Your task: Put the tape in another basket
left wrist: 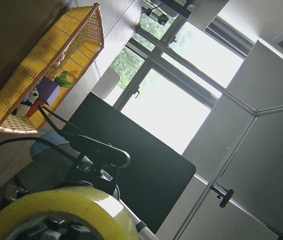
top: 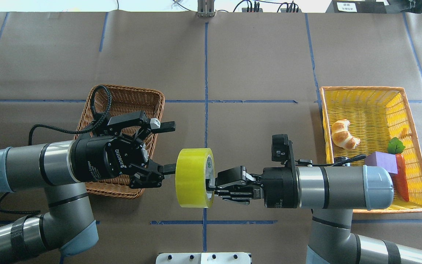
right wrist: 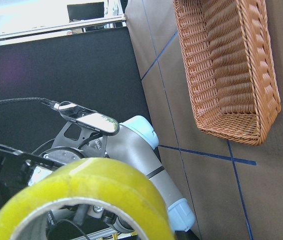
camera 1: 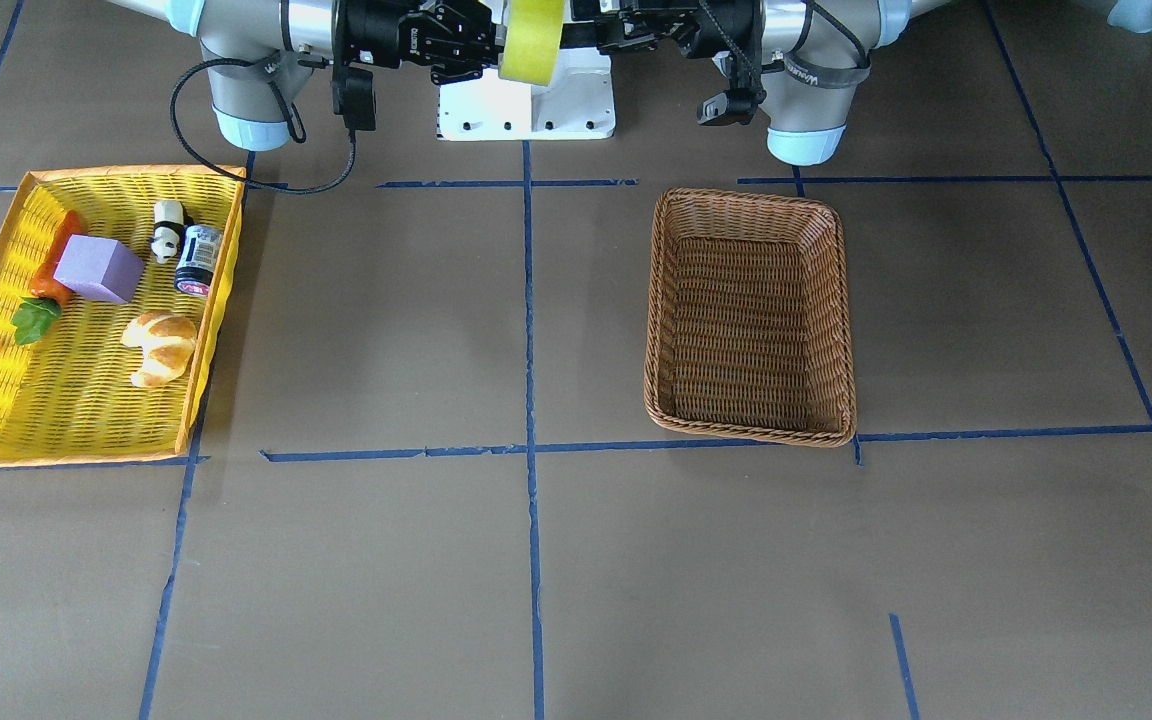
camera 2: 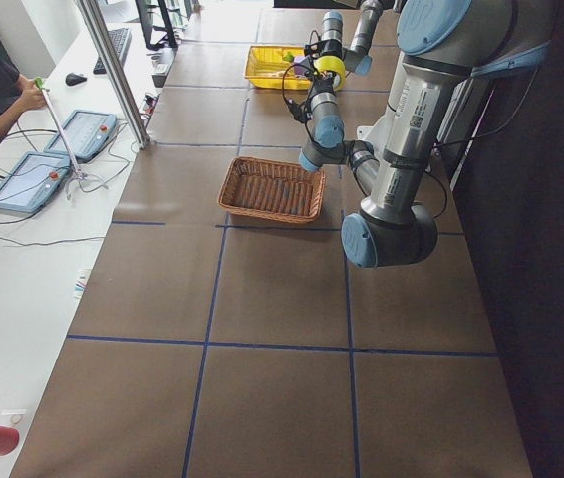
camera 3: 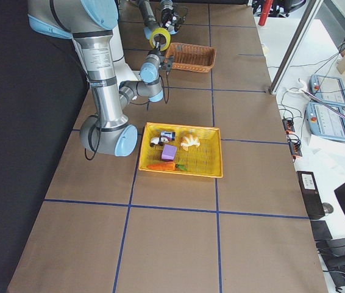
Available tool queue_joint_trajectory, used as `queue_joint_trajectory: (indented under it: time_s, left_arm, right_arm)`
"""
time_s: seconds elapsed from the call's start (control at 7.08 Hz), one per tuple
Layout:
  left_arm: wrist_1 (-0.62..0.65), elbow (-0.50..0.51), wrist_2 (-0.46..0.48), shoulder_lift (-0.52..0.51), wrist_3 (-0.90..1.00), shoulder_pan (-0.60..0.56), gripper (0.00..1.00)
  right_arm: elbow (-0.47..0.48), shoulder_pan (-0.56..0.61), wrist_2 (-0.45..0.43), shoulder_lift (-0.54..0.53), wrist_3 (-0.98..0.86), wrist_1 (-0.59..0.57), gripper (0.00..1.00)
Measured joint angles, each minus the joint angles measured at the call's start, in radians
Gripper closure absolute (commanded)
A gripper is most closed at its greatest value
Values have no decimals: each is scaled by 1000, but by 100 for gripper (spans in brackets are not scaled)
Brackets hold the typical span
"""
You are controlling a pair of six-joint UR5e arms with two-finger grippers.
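Note:
The yellow tape roll (top: 193, 178) is held on edge in the air above the table's near middle, in front of the robot base. My right gripper (top: 213, 187) is shut on the roll's wall from the right. My left gripper (top: 170, 147) is open; its lower finger (top: 167, 168) reaches the roll's left face, and whether it touches I cannot tell. The brown wicker basket (top: 130, 90) stands empty under my left wrist, also in the front view (camera 1: 751, 315). The tape shows in the front view (camera 1: 531, 40), the left wrist view (left wrist: 61, 215) and the right wrist view (right wrist: 81, 195).
The yellow plastic basket (top: 365, 102) at the right holds a croissant (top: 344, 134), a purple block (top: 381, 162), a carrot (top: 402, 176), a toy panda (camera 1: 168, 228) and a small can (camera 1: 198, 260). Blue tape lines cross the brown table.

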Motion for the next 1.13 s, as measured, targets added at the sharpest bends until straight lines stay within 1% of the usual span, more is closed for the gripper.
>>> queue_joint_trajectory:
  time_s: [0.28, 0.42, 0.71, 1.13]
  left_arm:
    - [0, -1, 40, -11, 1, 29, 2]
    - [0, -1, 47, -12, 2, 35, 5]
    - [1, -1, 54, -13, 4, 41, 22]
    - [0, -1, 66, -12, 8, 50, 31]
  right_arm:
    - [0, -7, -7, 0, 0, 0, 97]
    - [0, -10, -8, 0, 0, 0, 97]
    - [0, -16, -14, 0, 0, 0, 97]
    - [0, -21, -22, 0, -1, 0, 97]
